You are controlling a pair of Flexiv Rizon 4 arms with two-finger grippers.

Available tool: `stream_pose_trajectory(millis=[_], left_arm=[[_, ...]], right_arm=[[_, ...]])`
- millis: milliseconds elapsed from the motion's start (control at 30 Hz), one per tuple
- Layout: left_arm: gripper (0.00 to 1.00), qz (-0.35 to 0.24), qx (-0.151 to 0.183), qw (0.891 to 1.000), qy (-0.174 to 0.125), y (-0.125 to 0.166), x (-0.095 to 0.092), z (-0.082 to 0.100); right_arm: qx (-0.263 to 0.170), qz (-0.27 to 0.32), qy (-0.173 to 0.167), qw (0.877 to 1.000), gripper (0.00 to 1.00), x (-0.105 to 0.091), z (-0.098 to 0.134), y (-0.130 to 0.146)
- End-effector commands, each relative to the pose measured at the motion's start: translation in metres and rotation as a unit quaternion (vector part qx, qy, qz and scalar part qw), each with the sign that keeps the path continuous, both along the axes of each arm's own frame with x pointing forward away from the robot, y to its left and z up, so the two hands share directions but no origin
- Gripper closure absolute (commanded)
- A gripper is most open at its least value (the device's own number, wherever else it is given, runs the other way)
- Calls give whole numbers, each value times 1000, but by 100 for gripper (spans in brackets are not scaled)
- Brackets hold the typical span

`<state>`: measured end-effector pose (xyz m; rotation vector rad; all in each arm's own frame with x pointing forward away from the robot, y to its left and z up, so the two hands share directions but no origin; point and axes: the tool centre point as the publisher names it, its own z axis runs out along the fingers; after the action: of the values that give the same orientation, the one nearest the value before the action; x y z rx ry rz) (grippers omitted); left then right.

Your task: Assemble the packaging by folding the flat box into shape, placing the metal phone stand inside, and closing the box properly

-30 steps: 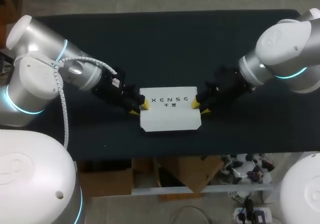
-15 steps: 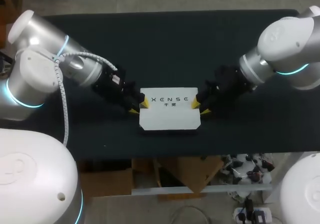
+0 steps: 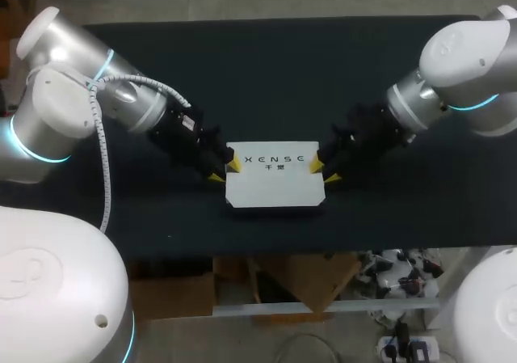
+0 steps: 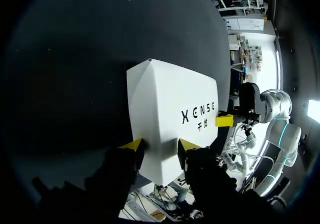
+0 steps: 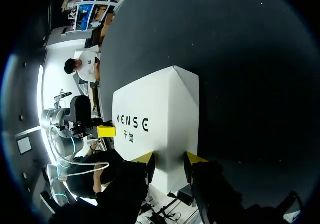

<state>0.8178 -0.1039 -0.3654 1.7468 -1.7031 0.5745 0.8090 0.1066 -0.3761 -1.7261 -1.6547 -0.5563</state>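
Note:
A closed white box [image 3: 275,177] with black print on its lid sits near the front middle of the black table [image 3: 283,72]. My left gripper [image 3: 224,170] is shut on the box's left end and my right gripper [image 3: 325,171] on its right end. In the left wrist view the box [image 4: 170,114] has one end wedged between the left gripper's [image 4: 160,145] yellow tips, and a yellow tip of the right gripper [image 4: 225,120] shows at the far end. The right wrist view mirrors this: the box [image 5: 155,119] sits in the right gripper [image 5: 170,159]. No metal phone stand is visible.
The table's front edge [image 3: 275,254] runs close below the box. Bare black tabletop stretches behind the box and to both sides of the arms.
The box's front edge has drawn slightly back from the table's front. My left arm's elbow has swung back and up; both grippers have kept their hold on the box ends.

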Motion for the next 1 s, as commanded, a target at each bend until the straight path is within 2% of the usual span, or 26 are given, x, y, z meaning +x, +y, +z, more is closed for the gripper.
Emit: stream_pose_trajectory(millis=[33,433,1000], left_arm=[[56,-3,2,1000,9,-14,4,2],[56,-1,3,999,46,-14,8,4],[56,11,11,997,76,-12,13,7]], right_arm=[[3,3,5,1000,60,3,2,14],[5,2,19,1000,60,5,8,13],[11,9,45,999,60,10,11,16]])
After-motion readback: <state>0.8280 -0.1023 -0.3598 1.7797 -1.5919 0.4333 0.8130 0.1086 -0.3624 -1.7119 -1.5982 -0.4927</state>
